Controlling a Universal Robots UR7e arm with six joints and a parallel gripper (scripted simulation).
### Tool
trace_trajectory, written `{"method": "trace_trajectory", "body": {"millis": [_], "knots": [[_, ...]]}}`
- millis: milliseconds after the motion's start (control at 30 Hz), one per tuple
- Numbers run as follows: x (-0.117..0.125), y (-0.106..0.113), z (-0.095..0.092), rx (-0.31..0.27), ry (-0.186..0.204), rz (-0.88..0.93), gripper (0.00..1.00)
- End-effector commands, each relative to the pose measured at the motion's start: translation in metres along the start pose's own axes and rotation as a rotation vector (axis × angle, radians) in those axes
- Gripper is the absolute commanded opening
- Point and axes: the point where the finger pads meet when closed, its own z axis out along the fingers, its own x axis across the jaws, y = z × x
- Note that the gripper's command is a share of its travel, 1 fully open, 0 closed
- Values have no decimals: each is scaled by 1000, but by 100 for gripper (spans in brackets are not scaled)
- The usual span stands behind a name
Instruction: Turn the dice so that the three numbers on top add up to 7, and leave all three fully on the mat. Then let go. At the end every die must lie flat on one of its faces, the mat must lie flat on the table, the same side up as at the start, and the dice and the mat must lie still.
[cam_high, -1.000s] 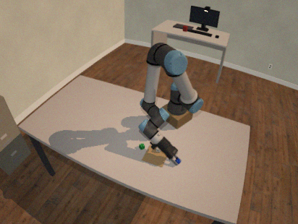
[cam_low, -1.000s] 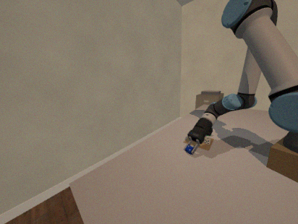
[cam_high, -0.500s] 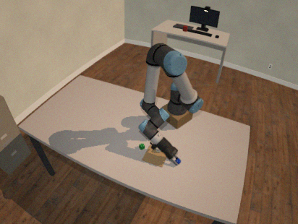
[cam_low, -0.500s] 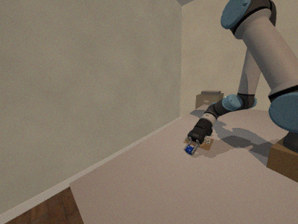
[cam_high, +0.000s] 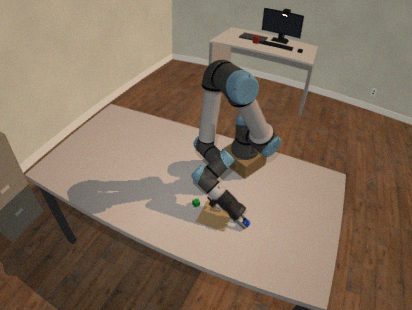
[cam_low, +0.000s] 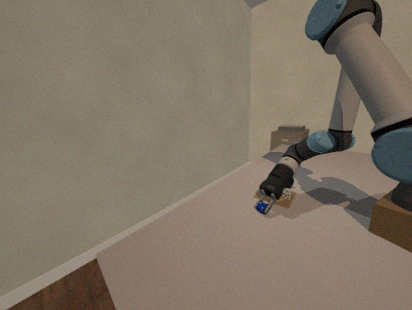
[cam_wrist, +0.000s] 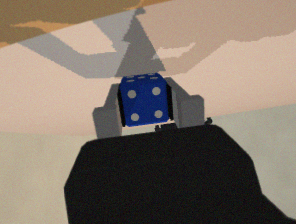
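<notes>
My gripper (cam_high: 244, 223) is shut on a blue die (cam_wrist: 142, 99), which sits between the two grey fingers in the wrist view with a four-pip face toward the camera. The arm leans low and tilted over the tan mat (cam_high: 214, 218). The blue die (cam_low: 261, 206) hangs just beyond the mat's edge, close over the table; I cannot tell if it touches. A green die (cam_high: 196, 202) lies on the table just off the mat's far left corner. A white die (cam_low: 287, 196) rests on the mat (cam_low: 286, 199), mostly hidden by the gripper in the top view.
The robot's wooden base block (cam_high: 246, 165) stands behind the mat. The table's front edge runs a short way in front of the gripper. A desk with a monitor (cam_high: 282, 22) stands far back, and a filing cabinet (cam_high: 12, 195) is at the left.
</notes>
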Motion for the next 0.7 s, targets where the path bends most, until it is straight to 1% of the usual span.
{"method": "trace_trajectory", "body": {"millis": [0, 367, 400, 467, 500, 567, 600, 667], "knots": [[0, 0, 0, 0, -1, -1, 57], [0, 0, 0, 0, -1, -1, 57], [0, 0, 0, 0, -1, -1, 63], [0, 0, 0, 0, -1, -1, 63], [0, 0, 0, 0, -1, -1, 69], [0, 0, 0, 0, -1, -1, 69], [0, 0, 0, 0, -1, -1, 75], [0, 0, 0, 0, -1, -1, 75]]}}
